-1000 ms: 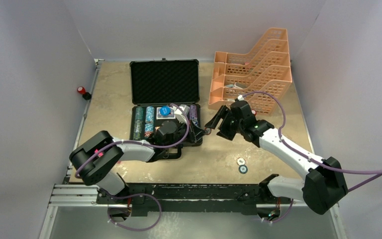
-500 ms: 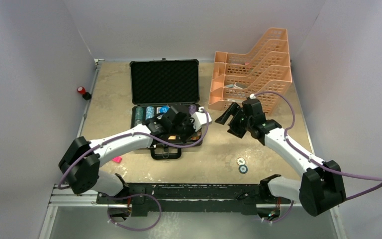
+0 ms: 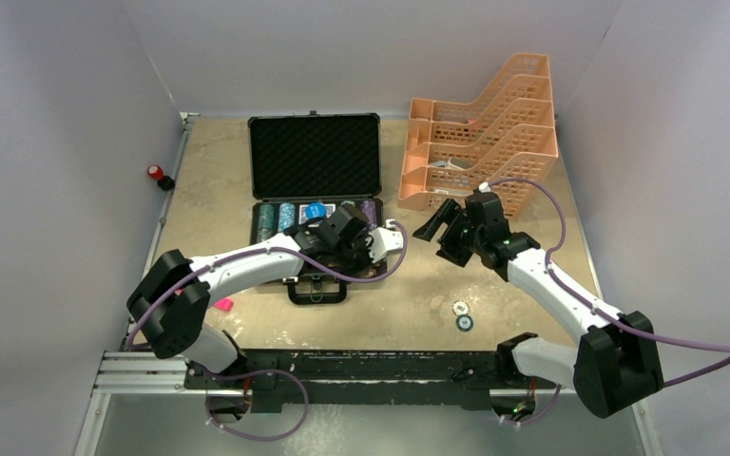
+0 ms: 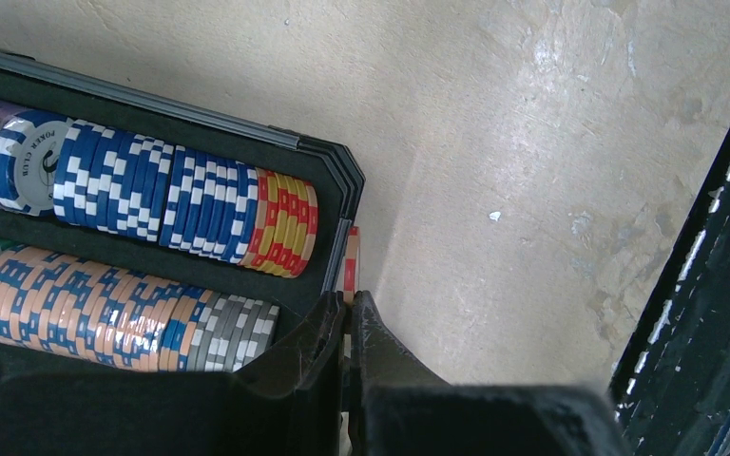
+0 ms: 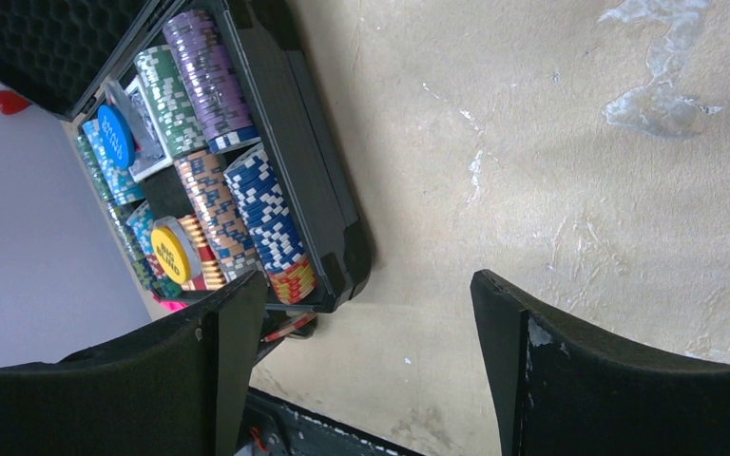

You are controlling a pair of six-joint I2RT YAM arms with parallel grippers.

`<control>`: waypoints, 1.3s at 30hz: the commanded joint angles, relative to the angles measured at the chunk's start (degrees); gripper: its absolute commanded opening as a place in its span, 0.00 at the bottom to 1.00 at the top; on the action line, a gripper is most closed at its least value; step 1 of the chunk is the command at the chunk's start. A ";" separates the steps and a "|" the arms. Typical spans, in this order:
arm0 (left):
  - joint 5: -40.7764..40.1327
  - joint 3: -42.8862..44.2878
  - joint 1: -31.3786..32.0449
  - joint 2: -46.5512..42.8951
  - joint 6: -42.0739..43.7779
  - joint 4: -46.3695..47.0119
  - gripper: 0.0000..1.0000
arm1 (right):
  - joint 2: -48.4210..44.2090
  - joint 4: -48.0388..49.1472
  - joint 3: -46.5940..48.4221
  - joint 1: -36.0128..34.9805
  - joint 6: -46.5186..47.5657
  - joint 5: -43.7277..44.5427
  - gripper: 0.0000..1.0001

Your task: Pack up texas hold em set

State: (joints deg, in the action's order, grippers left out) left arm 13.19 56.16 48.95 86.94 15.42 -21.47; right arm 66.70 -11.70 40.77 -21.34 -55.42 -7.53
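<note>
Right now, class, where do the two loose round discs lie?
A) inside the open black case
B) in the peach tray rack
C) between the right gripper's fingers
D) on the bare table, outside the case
D: the two round discs lie close together on the table, well clear of the black case.

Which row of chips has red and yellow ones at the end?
The blue-and-white row, in the slot along the briefcase edge. The peach-and-blue row beside it ends in grey chips instead.
</note>
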 commanded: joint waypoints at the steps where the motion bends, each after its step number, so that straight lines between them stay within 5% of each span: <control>1: -0.05 2.72 -0.01 -1.68 -0.48 4.00 0.00 | -0.69 0.67 -0.11 0.25 0.72 -0.56 0.81; 17: 0.23 5.10 -0.02 -0.91 1.31 1.82 0.00 | -0.05 0.71 -0.02 0.25 1.07 -0.39 0.80; 32: -13.75 3.43 -0.04 1.64 -0.71 7.34 0.00 | 0.32 0.78 -0.33 0.25 1.45 -0.12 0.80; 39: -8.54 3.82 -0.06 3.28 -2.44 5.98 0.27 | 0.31 0.58 -0.66 0.25 1.43 -0.07 0.80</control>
State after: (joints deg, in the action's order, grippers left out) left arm 3.99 58.59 49.19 89.23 14.46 -17.17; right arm 67.18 -11.70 40.73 -21.34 -54.96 -7.49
